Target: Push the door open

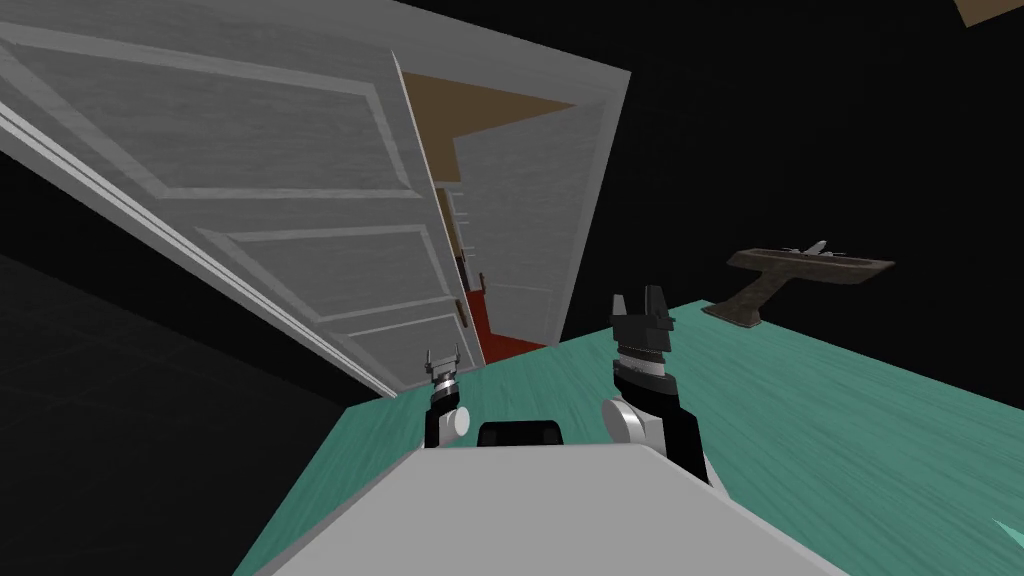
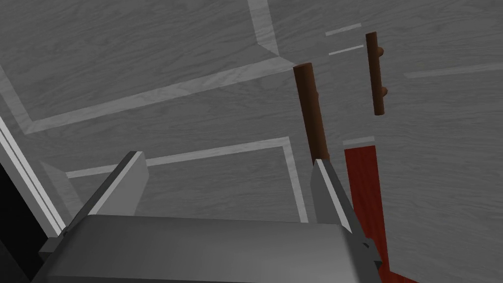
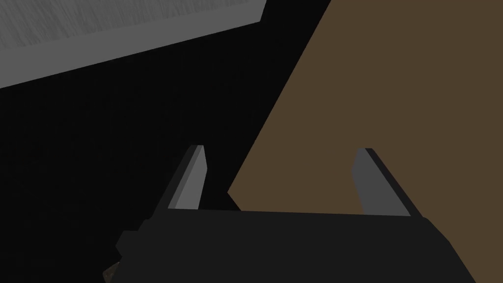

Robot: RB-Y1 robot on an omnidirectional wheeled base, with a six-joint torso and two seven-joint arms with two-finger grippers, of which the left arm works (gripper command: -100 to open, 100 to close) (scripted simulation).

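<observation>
The left hand [image 2: 227, 159] is open, its fingers [image 2: 128, 179] spread and pointing at the lower panel of the grey door [image 2: 172, 59]. One fingertip is just beside the foot of the brown bar handle [image 2: 310, 108]. I cannot tell if the hand touches the panel. In the head view it sits low, close to the door's free edge.

The right hand [image 1: 640, 312] is also open, raised over the green floor [image 1: 850, 420] and well apart from the door.

The door stands ajar: a narrow gap shows at its edge, with red floor [image 1: 505, 345] beyond. I judge the push barely begun, with most of the swing left.

Off to the right stands a brown basin [image 1: 810, 265] with a tap. Its inside is hidden.
</observation>
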